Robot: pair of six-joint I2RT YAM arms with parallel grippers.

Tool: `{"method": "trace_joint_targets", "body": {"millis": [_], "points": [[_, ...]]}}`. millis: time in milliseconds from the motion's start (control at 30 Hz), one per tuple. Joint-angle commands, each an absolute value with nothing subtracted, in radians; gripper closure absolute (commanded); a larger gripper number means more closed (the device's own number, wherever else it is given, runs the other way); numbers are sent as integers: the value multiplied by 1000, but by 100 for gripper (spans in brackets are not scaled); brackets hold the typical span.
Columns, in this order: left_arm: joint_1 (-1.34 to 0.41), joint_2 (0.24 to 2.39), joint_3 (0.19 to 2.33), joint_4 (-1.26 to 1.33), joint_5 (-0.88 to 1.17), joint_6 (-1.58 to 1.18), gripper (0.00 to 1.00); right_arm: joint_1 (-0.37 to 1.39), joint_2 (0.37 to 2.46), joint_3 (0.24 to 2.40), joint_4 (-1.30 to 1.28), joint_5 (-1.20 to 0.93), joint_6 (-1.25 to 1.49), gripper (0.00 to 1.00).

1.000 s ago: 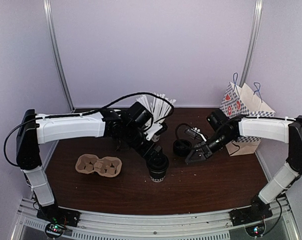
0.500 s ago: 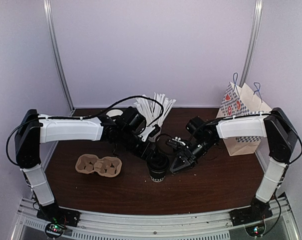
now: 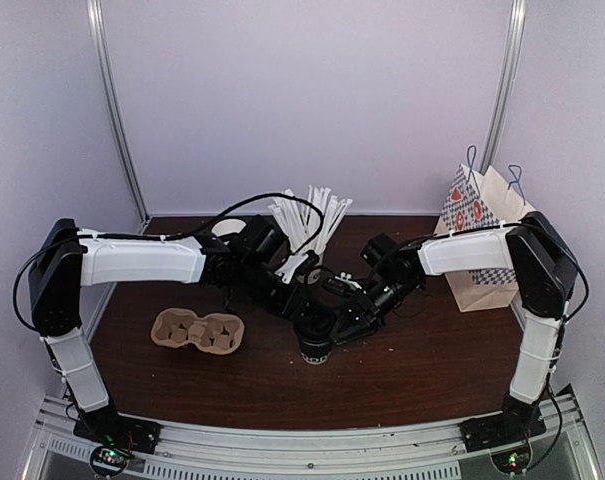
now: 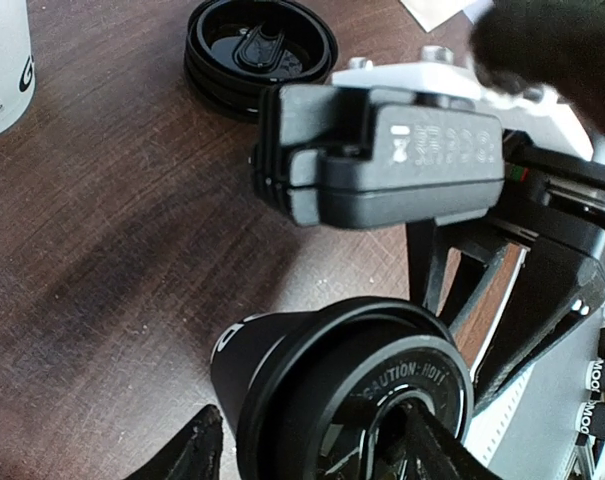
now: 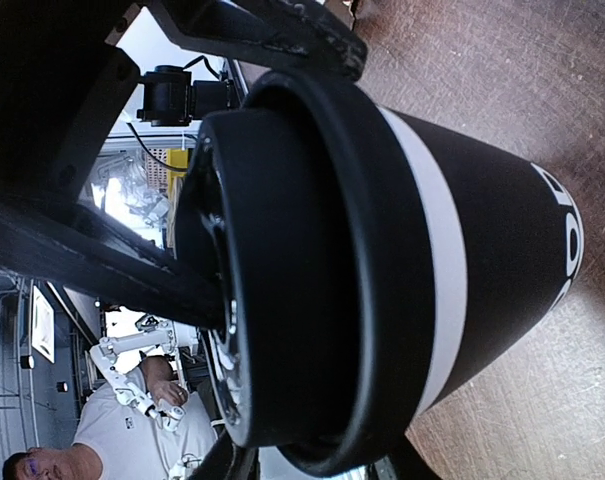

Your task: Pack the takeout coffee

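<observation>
Brown table (image 3: 432,370) | takeout coffee (image 3: 316,338): black cup, white lettering, black lid

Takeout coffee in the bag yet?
No. In the top view the takeout coffee stands on the table, apart from the paper bag at the right.

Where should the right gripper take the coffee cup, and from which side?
Probably on the paper wall just under the lid, coming level from the right. The coffee cup stands upright and narrows downward, so the lid rim stops slipping. The left gripper crowds its top and left side.
</observation>
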State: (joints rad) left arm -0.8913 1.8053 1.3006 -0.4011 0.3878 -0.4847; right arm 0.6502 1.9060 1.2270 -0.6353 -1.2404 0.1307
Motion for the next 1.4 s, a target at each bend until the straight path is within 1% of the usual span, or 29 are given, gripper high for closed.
{"method": "trace_joint_targets", "body": {"millis": [0, 167, 267, 367, 467, 667, 867, 967, 1033, 1100, 1200, 1267, 1367], "points": [[-885, 1802, 1270, -412, 379, -489, 38, 657, 1926, 1246, -603, -1239, 157, 66], [-884, 1804, 1265, -413, 382, -487, 38, 656, 1965, 1235, -566, -1228, 228, 68], [-880, 1805, 1260, -414, 376, -485, 38, 652, 1995, 1218, -582, -1137, 244, 74], [-875, 1813, 1256, -413, 378, -484, 38, 653, 2049, 1199, -614, -1063, 251, 75], [-870, 1819, 1253, -414, 371, -482, 38, 652, 2108, 1244, -713, -988, 229, 76], [-867, 1819, 1247, -419, 358, -482, 38, 647, 2187, 1264, -761, -976, 224, 74], [-866, 1816, 1240, -417, 340, -475, 38, 647, 2163, 1229, -797, -819, 194, 75], [-865, 1814, 1237, -416, 331, -468, 38, 637, 2172, 1259, -831, -805, 187, 75], [-865, 1814, 1239, -418, 323, -462, 38, 636, 2174, 1282, -838, -821, 134, 75], [-865, 1807, 1242, -416, 319, -451, 38, 644, 2139, 1310, -851, -855, 39, 76], [-865, 1781, 1237, -391, 315, -434, 37, 648, 2016, 1336, -881, -860, -68, 73], [-865, 1771, 1244, -387, 313, -425, 37, 645, 1916, 1333, -863, -842, -92, 70], [-865, 1749, 1269, -394, 325, -393, 35, 636, 1833, 1380, -939, -925, -173, 61]]}}
